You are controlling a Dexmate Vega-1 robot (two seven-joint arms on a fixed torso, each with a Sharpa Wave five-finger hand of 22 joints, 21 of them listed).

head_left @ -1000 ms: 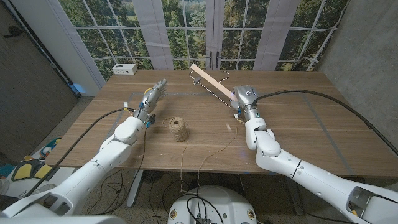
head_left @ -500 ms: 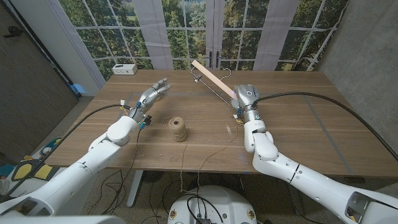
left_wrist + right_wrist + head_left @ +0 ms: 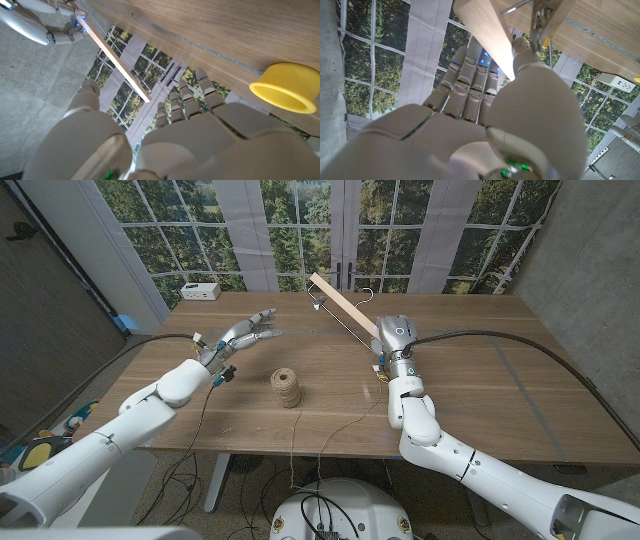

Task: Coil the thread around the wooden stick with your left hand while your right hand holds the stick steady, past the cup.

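**Right hand grips stick; left hand empty above counter**

The right hand [image 3: 392,332] grips the stick [image 3: 340,305] at its near end. In the right wrist view the fingers [image 3: 470,80] are closed around the stick [image 3: 487,35]. The stick slants up and away from the hand, its far end raised above the counter [image 3: 470,380] near the back edge. A wire hook [image 3: 362,300] shows beside the stick's mid-length.

The left hand [image 3: 245,333] is raised over the left part of the counter, fingers [image 3: 268,317] spread and extended toward the stick, holding nothing. The left wrist view confirms the fingers [image 3: 185,97] are apart and empty.

A spool [image 3: 286,387] of thread stands upright on the counter, between the two arms and nearer the front edge. A thread [image 3: 350,415] runs from below the right hand down across the counter and over the front edge.

A yellow cup [image 3: 287,86] appears in the left wrist view, standing on the counter. A white box [image 3: 201,290] sits at the back left corner.
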